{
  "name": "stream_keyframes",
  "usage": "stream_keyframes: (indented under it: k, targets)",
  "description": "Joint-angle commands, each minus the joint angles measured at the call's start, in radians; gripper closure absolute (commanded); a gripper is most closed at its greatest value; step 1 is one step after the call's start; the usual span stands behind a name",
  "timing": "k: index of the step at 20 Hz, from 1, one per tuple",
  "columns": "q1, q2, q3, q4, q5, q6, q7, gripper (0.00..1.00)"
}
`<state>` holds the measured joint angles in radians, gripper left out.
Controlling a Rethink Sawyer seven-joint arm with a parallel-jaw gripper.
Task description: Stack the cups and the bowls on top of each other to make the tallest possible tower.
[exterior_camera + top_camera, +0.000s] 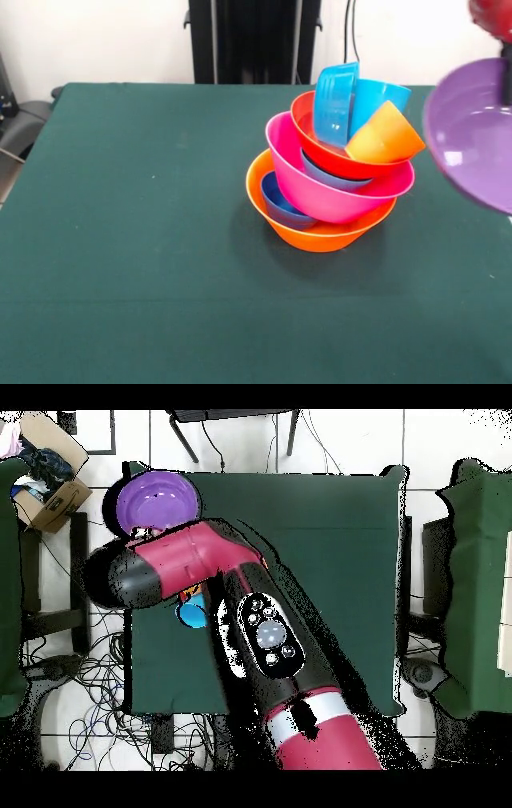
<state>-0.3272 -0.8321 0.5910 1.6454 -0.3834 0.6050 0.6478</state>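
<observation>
The tower (332,180) stands right of the table's middle. Its base is the large orange bowl (320,234), holding a dark blue bowl (280,206). The pink bowl (336,196) leans on top, then a light blue shallow bowl (336,178) and the red-orange bowl (352,164). In that lie a bright blue small bowl on its edge (336,104), a light blue cup (382,94) and an orange cup (386,134). The yellow cup is out of view. My gripper (506,80) holds the purple bowl (472,136) tilted in the air, right of the tower. The overhead view shows the bowl (155,502) at the table's corner.
The green table (120,224) stretches left of and in front of the tower. The black pedestal (254,40) stands behind it. In the overhead view my arm (230,584) hides most of the tower, and a cardboard box (50,489) sits beside the table.
</observation>
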Motion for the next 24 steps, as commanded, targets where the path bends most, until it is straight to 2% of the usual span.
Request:
stream_keyframes:
  k: [1,6,13,17,24]
  targets:
    - [-0.076,-0.022,0.117,0.123,-0.104,0.171,-0.297,1.00]
    - [-0.135,-0.045,0.167,0.149,-0.131,0.238,-0.334,1.00]
    - [-0.233,-0.118,0.284,0.163,-0.113,0.283,-0.374,1.00]
    - [-0.283,-0.109,0.342,0.166,-0.119,0.292,-0.383,1.00]
    - [-0.313,-0.079,0.384,0.156,-0.173,0.322,-0.389,1.00]
